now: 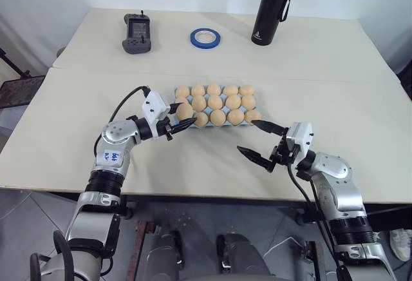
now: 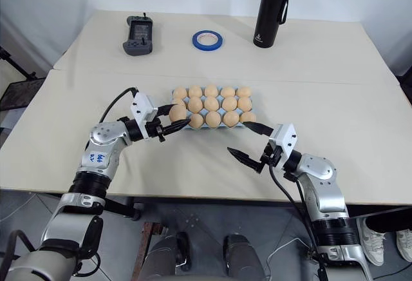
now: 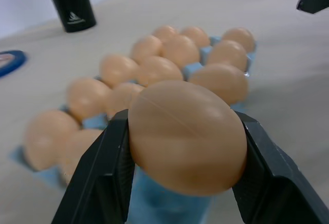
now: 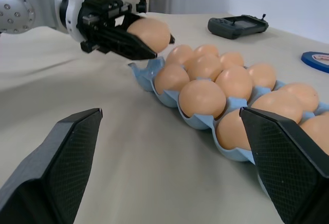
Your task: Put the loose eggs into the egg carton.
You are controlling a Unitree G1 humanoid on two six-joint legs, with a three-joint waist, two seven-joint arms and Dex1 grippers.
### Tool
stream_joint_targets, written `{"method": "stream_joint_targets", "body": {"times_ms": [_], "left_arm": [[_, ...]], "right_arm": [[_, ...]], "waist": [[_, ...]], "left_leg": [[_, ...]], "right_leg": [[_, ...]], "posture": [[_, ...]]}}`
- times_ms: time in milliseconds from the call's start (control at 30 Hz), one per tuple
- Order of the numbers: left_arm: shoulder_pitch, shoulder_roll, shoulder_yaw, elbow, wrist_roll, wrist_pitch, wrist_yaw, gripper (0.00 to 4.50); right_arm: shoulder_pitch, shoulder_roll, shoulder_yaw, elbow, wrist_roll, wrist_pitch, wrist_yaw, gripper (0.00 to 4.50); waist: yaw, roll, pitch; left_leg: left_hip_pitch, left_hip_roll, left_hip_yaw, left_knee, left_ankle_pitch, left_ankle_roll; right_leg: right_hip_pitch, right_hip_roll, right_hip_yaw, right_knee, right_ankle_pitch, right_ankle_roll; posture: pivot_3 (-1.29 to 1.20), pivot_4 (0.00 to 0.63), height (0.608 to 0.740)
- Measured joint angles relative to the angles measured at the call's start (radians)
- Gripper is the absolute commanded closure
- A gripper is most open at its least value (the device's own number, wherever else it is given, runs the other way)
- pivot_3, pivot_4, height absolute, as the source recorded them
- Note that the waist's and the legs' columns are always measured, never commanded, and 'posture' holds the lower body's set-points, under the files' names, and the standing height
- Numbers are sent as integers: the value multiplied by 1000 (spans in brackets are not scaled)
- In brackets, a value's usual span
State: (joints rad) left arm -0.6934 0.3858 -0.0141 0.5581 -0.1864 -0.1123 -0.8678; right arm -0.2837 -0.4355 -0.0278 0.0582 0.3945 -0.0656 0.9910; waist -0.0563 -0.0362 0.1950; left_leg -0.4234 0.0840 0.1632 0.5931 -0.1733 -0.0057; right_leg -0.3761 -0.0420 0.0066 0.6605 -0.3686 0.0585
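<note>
Left gripper (image 1: 181,122) pinches one smooth tan-orange egg (image 1: 185,111) between its black fingers, held just above the near-left corner of the light blue moulded egg carton (image 4: 145,73). Carton sits mid-table, its other cups filled with matching eggs (image 1: 217,103). Right gripper (image 1: 260,142) hovers near the carton's near-right corner, fingers spread wide, holding nothing.

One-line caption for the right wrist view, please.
Left end effector holds an egg over the carton's empty corner cup; right end effector open.
</note>
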Motion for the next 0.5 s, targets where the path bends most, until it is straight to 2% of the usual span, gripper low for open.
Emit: {"method": "stream_joint_targets", "body": {"times_ms": [200, 367, 500], "left_arm": [[-1, 0, 6, 10, 4, 3, 30, 185], [5, 14, 16, -8, 0, 20, 36, 185], [93, 78, 50, -131, -22, 67, 25, 185]], "right_arm": [[20, 0, 0, -21, 0, 0, -19, 0], [20, 1, 0, -21, 0, 0, -25, 0], [23, 2, 0, -24, 0, 0, -25, 0]], "waist": [[1, 0, 0], [0, 0, 0], [-4, 0, 0]], "left_leg": [[0, 0, 0, 0, -1, 1], [0, 0, -1, 0, -1, 1], [0, 1, 0, 0, 0, 1]], "right_leg": [[1, -1, 0, 0, 0, 0], [0, 0, -1, 0, 0, 0], [0, 1, 0, 0, 0, 0]], "posture": [[0, 150, 740], [0, 150, 740], [0, 150, 740]]}}
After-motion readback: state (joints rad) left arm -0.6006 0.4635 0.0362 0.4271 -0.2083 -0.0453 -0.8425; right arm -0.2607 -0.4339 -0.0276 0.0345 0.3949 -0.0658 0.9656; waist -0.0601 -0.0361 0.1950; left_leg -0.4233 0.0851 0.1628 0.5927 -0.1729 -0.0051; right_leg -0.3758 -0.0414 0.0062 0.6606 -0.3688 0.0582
